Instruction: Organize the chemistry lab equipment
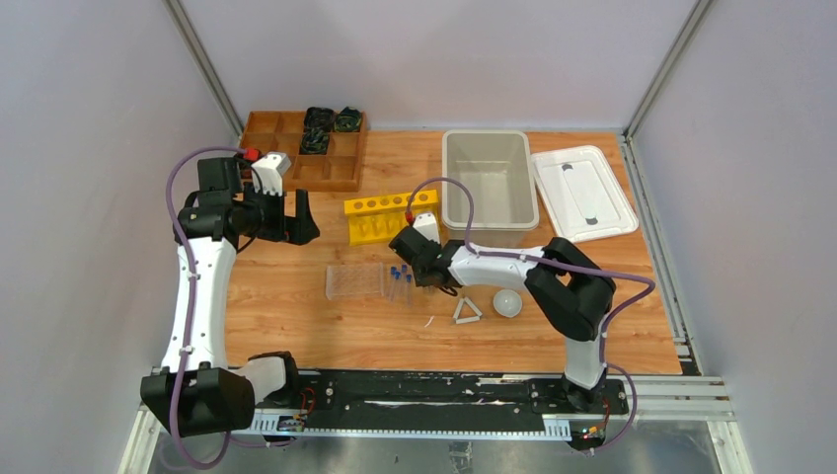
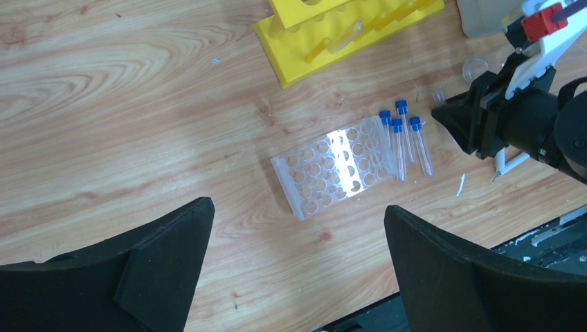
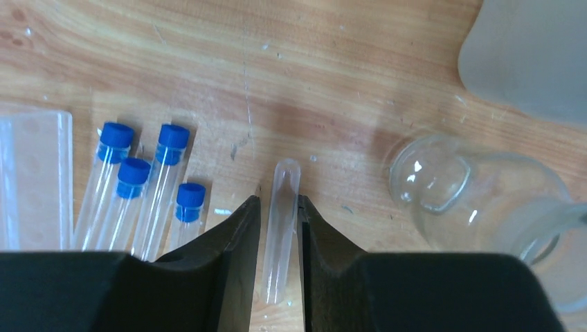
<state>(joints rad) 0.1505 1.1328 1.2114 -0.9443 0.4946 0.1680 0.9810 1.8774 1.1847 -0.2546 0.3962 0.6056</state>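
- Shows a wooden table [image 1: 296,326] from above, with two arms reaching in from its near edge.
- Places the right gripper [image 3: 279,204] low over the middle of the table. Its jaws are closing around a capless clear tube [image 3: 284,181], which points forward between the black fingers [image 3: 235,242]. This tube rests on the wood.
- Sets four small clear tubes with blue caps [image 3: 160,183] flat on the wood, side by side, just left of that gripper, with their caps toward the far side of the table.
- Puts the clear plastic tube rack [image 2: 332,166] flat on the table, right against the capped tubes on their left side.
- Shows one clear glass beaker [image 3: 477,200] lying on its side just right of the right gripper, near the corner of a large clear bin [image 1: 489,178].
- Places the white triangle frame [image 1: 467,311] and the white round dish [image 1: 507,302] next to each other but apart, on the near side of the right arm.
- Holds the left gripper [image 1: 296,217] raised over the left part of the table, well apart from the tubes, jaws spread wide.
- Adds a yellow six-hole rack [image 1: 390,215] behind the tubes, a wooden compartment tray [image 1: 286,133] with black items at the far left, and a white lid [image 1: 582,193] right of the bin.
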